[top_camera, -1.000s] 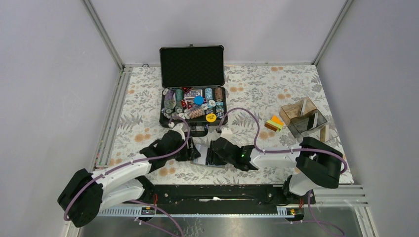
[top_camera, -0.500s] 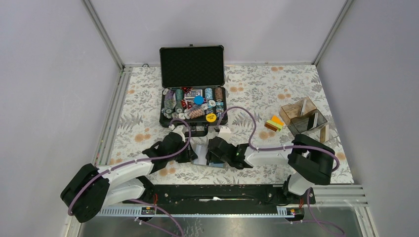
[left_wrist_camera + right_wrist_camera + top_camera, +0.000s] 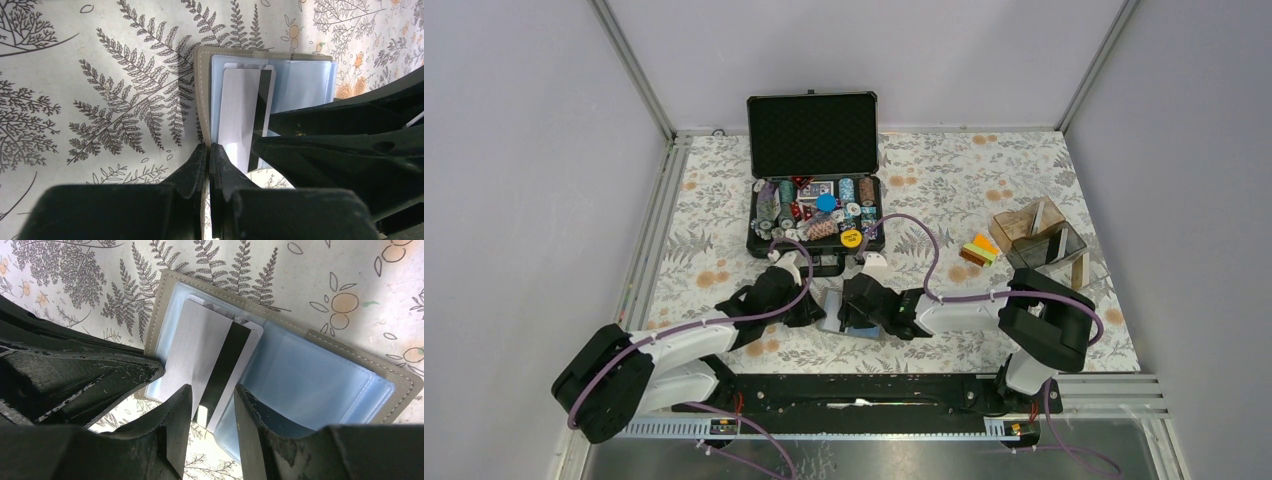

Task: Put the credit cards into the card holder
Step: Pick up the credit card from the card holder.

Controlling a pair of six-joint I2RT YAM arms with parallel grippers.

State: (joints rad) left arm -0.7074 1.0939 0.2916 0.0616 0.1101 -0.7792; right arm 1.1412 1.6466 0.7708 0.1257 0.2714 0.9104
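Observation:
The card holder (image 3: 830, 306) lies open on the floral cloth between my two grippers, grey outside with light blue pockets (image 3: 320, 370). A white card with a black stripe (image 3: 200, 340) sits partly inside its left pocket (image 3: 240, 100). My left gripper (image 3: 208, 146) is shut, pinching the holder's grey near edge (image 3: 202, 75). My right gripper (image 3: 212, 390) stands open, its fingers straddling the card's near end. In the top view the left gripper (image 3: 809, 308) and right gripper (image 3: 852, 305) nearly meet over the holder. More credit cards (image 3: 979, 248), orange, yellow and green, lie stacked at the right.
An open black chip case (image 3: 814, 180) full of chips stands just behind the grippers. A clear brownish acrylic box (image 3: 1039, 240) sits at the right, beside the card stack. Metal rails (image 3: 649, 240) edge the cloth on the left.
My left gripper has closed onto the holder's edge. My right gripper has slid a little forward over the holder with the white card between its fingers.

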